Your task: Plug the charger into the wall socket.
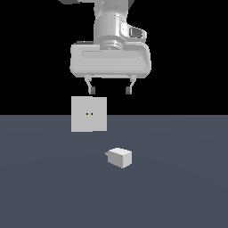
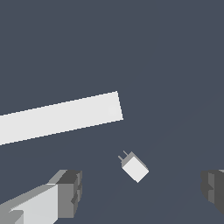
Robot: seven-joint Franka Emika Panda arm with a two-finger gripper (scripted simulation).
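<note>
gripper [image 1: 110,90] up high above floor [image 1: 178,187], fingers spread wide, nothing between them. charger [image 1: 120,157] lying on floor, below gripper and well apart from it, stubby prong facing exterior view's left. in wrist view charger [image 2: 135,167] sits between two fingertips [image 2: 70,192], far beneath, two short prongs visible. socket [image 1: 88,114] upright on floor, behind charger and toward exterior view's left, apart from it; two small orange holes at centre. wrist view shows socket [image 2: 61,117] as long white strip seen from above.

Arm [image 1: 113,18] cut at frame top — wall socket [image 2: 57,117] cropped in wrist view
</note>
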